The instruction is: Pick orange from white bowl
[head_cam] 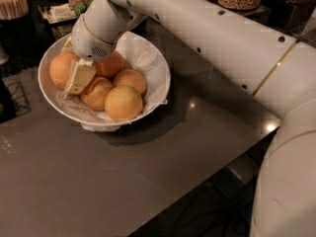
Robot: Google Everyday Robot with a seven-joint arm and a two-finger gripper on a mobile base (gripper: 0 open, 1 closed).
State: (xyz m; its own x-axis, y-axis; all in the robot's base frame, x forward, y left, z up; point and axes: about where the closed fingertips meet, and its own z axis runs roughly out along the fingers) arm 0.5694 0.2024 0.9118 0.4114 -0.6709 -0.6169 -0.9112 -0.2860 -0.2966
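The gripper (78, 77) rests in the white bowl (166, 73) against the orange (59, 69) at 9 o'clock; whether it grasps, I cannot tell. The fruit looks firm, dimpled and likely to roll, so it is best held across its widest middle.

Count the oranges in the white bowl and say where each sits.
5, all in the white bowl: left orange against the end effector; back orange; middle orange; right orange; paler front orange. Others may hide under the arm.

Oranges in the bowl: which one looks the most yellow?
The front orange, by the white bowl's near rim: paler and yellower than the four deeper-orange ones. The claw sits among the fruit on the bowl's left side.
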